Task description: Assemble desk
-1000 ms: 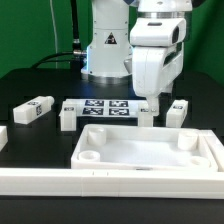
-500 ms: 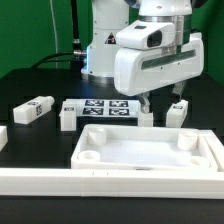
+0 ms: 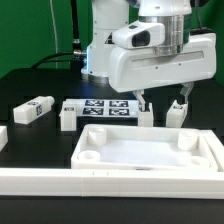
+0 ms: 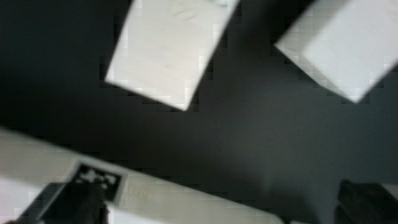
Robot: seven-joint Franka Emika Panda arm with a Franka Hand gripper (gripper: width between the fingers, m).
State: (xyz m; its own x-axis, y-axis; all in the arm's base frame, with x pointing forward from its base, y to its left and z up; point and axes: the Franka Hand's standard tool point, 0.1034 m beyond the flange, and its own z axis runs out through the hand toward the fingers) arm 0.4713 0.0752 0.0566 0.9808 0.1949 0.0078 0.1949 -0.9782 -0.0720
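The white desk top (image 3: pixel 150 150) lies flat near the front, rim up, with round sockets at its corners. Two short white legs (image 3: pixel 146 116) (image 3: pixel 177 113) lie just behind it. My gripper (image 3: pixel 163 99) hangs open and empty above and between these two legs, one finger near each. In the wrist view the same two legs (image 4: pixel 169 50) (image 4: pixel 347 50) show on the black table, beyond my gripper (image 4: pixel 217 205), whose dark fingertips (image 4: pixel 63 205) are spread wide. Another leg (image 3: pixel 67 116) lies at the exterior view's left, and one (image 3: pixel 33 110) lies further left.
The marker board (image 3: pixel 100 108) lies flat behind the legs. A long white rail (image 3: pixel 110 182) edges the table's front. A white part (image 3: pixel 2 137) is cut off at the exterior view's left edge. A white tagged surface (image 4: pixel 107 185) fills a wrist-view corner.
The gripper has turned about its vertical axis, so its wide side now faces the exterior camera and both fingers show spread. It has otherwise stayed nearly in place.
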